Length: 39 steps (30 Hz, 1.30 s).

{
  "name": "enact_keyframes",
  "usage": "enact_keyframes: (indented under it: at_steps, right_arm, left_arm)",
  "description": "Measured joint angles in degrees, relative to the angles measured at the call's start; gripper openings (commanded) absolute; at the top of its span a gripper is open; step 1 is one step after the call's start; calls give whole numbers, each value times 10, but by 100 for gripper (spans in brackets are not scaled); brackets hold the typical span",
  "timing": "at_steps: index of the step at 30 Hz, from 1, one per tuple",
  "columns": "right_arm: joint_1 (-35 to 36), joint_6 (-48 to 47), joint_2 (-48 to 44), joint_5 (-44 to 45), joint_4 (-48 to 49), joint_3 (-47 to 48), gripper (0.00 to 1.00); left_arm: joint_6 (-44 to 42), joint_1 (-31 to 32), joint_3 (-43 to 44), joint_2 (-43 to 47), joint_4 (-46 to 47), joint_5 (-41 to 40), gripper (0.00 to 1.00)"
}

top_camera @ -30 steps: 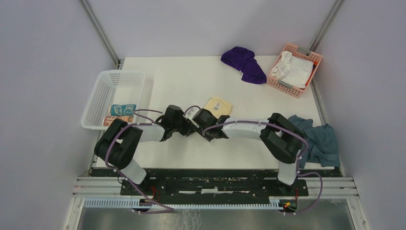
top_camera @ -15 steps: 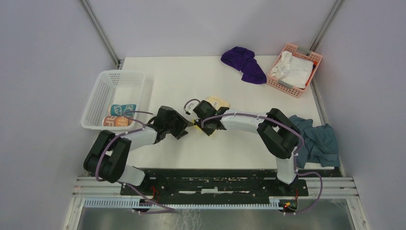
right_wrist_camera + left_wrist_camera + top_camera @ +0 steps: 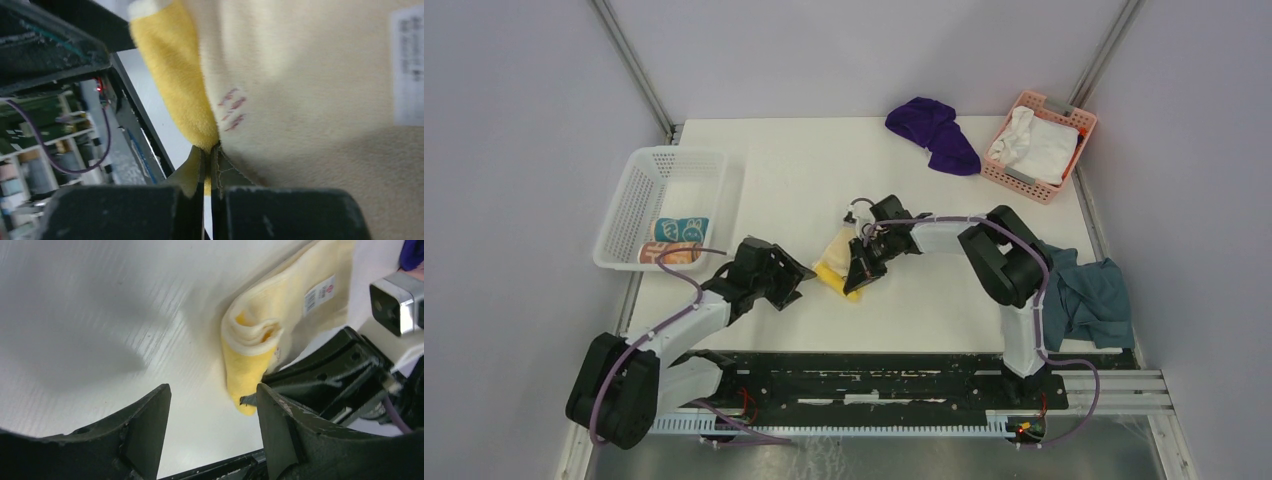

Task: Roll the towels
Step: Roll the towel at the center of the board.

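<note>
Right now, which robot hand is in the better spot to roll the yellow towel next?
The right hand, probably. It is shut on an edge of the yellow towel, while the left hand is open beside it and holds nothing.

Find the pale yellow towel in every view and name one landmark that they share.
Top external: pale yellow towel near the centre of the picture, just left of the right gripper.
Left wrist: upper right, its folded end towards the camera.
Right wrist: it fills most of the frame.
Shared landmark: the right gripper, shut on the towel's edge, shows in all three.
</note>
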<state>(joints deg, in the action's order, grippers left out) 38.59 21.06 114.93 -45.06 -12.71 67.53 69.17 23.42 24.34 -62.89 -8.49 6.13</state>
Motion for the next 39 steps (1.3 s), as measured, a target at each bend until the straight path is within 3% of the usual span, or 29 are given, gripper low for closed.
enact_keyframes:
  at_steps: [6,21,39]
  right_arm:
    - [-37,84,50,-93,58,-18,1]
    - [-46,96,70,-115,38,-8,1]
    - [-38,36,56,-69,-95,59,4]
  left_arm:
    - [0,6,-3,-34,10,16,71]
    - [0,22,67,-108,54,32,69]
    - [-1,24,75,-192,60,-11,36]
